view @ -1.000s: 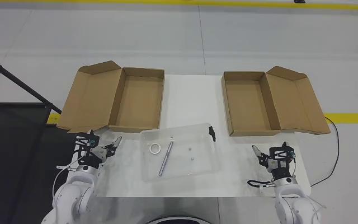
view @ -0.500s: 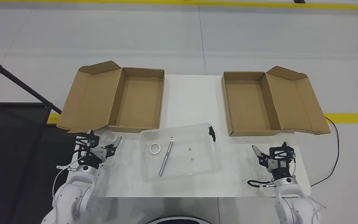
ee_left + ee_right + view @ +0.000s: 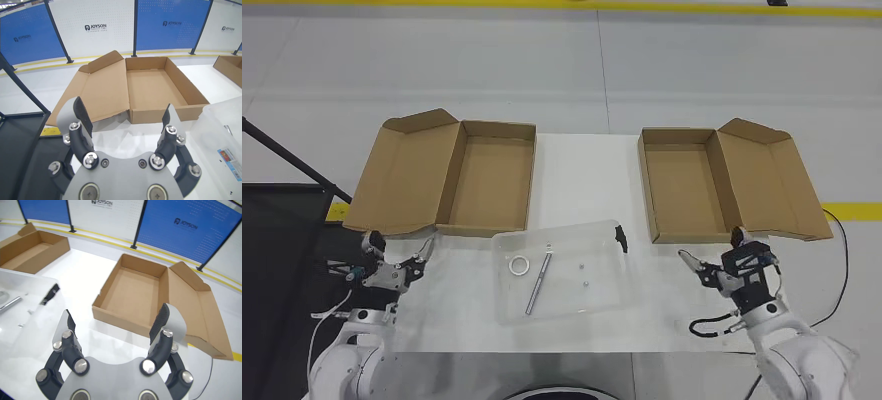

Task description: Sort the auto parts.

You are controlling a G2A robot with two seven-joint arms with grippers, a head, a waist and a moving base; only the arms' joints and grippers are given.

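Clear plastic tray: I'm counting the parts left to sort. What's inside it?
In the clear plastic tray: a white ring, a long metal rod, a black part at one corner, and a few tiny pieces, too small to identify. Nothing covers it.

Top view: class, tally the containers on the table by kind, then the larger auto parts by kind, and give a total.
Cardboard boxes: 2
Clear tray: 1
Metal rod: 1
White ring: 1
Black part: 1
Total: 6

Blue and white panels on black posts edge a pale floor with yellow lines.
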